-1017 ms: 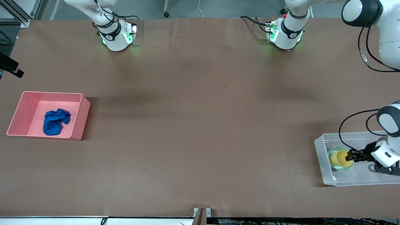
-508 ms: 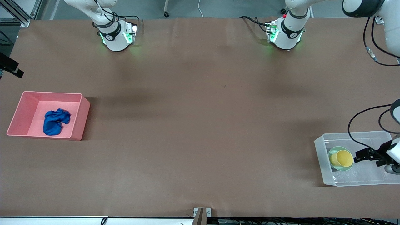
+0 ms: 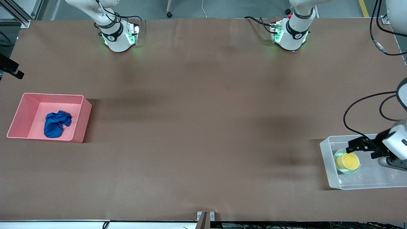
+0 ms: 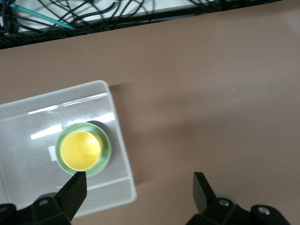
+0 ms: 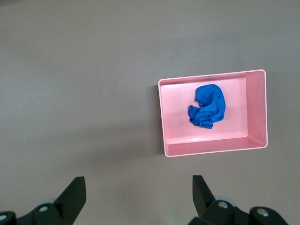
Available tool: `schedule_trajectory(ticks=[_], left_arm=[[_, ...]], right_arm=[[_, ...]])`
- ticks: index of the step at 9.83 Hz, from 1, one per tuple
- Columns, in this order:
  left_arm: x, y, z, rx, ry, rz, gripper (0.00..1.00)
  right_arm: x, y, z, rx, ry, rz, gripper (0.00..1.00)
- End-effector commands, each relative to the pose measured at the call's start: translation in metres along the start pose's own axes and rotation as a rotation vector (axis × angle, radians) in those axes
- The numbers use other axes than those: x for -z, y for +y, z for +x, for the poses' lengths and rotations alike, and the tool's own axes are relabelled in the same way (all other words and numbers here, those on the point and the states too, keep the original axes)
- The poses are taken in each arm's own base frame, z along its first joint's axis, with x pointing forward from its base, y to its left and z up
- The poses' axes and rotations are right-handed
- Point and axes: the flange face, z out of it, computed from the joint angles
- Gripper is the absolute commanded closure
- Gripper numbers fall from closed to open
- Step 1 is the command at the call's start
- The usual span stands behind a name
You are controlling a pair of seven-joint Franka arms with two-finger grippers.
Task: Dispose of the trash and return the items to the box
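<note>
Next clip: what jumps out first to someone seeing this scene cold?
The deep-blue wad lying in the pink bin at the right arm's end of the table. At the left arm's end, a yellow cup sits nested in a mint-green bowl inside the clear box, with the open left gripper over them.

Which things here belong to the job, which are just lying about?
Job: blue wad in pink bin; yellow cup in green bowl, in clear box; left gripper open above it.
Lying about: cables off the table edge.
</note>
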Motion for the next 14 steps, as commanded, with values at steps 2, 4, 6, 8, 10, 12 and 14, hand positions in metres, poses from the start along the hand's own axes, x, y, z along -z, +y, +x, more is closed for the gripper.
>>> schedule_trajectory(ticks=[2,4,6,8,10,12,14], left_arm=[[0.043,0.074,-0.029,0.037,-0.061,0.009,0.0],[0.079,0.097,-0.036,0.034,-0.025,0.014,0.0],[0.113,0.108,-0.066,0.048,-0.099,0.035,0.0],[0.125,0.119,-0.089,0.063,-0.097,0.062,0.0],[0.13,0.121,-0.091,0.057,-0.093,0.059,0.0],[0.153,0.122,-0.077,0.049,-0.046,0.056,0.0],[0.171,0.118,-0.078,0.057,-0.046,0.056,0.0]], right_arm=[[0.001,0.0,-0.003,-0.002,0.0,-0.009,0.0],[0.001,0.001,-0.003,-0.005,0.0,-0.009,0.0],[0.001,0.001,-0.003,-0.003,0.001,-0.009,0.0],[0.001,0.001,-0.003,-0.005,0.0,-0.009,0.0],[0.001,0.001,-0.003,-0.005,0.001,-0.009,0.0],[0.001,0.001,-0.003,-0.005,0.0,-0.009,0.0],[0.001,0.001,-0.003,-0.005,0.001,-0.009,0.0]])
